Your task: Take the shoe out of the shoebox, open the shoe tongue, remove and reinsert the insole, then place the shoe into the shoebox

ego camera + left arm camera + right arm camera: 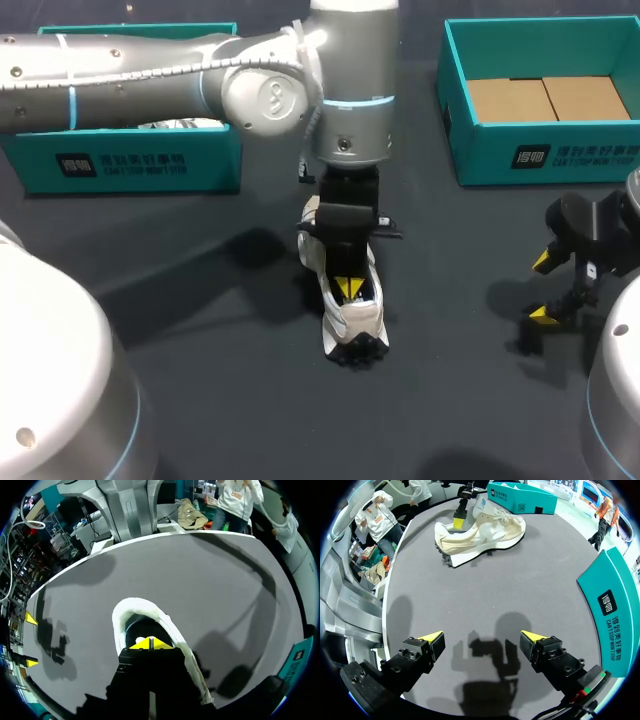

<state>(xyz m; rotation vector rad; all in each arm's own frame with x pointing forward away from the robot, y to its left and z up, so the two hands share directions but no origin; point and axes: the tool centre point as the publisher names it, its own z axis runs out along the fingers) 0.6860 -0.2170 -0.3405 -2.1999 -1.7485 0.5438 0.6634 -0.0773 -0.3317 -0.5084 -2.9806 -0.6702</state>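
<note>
The white shoe [345, 322] stands on the dark table at the middle, heel toward the front edge. My left arm reaches over from the left, and my left gripper [347, 289] points down at a slant into the shoe's opening. In the left wrist view its yellow tips are pressed together, shut, inside the white padded collar of the shoe [150, 611]; I cannot see anything held between them. My right gripper [541, 288] hovers open over bare table to the right of the shoe. In the right wrist view the shoe [485, 530] lies well ahead of the right gripper [482, 642].
A teal shoebox [130, 160] sits at the back left, partly under my left arm. A second teal box [540, 155] with cardboard inside [615, 610] stands at the back right, close beside my right gripper.
</note>
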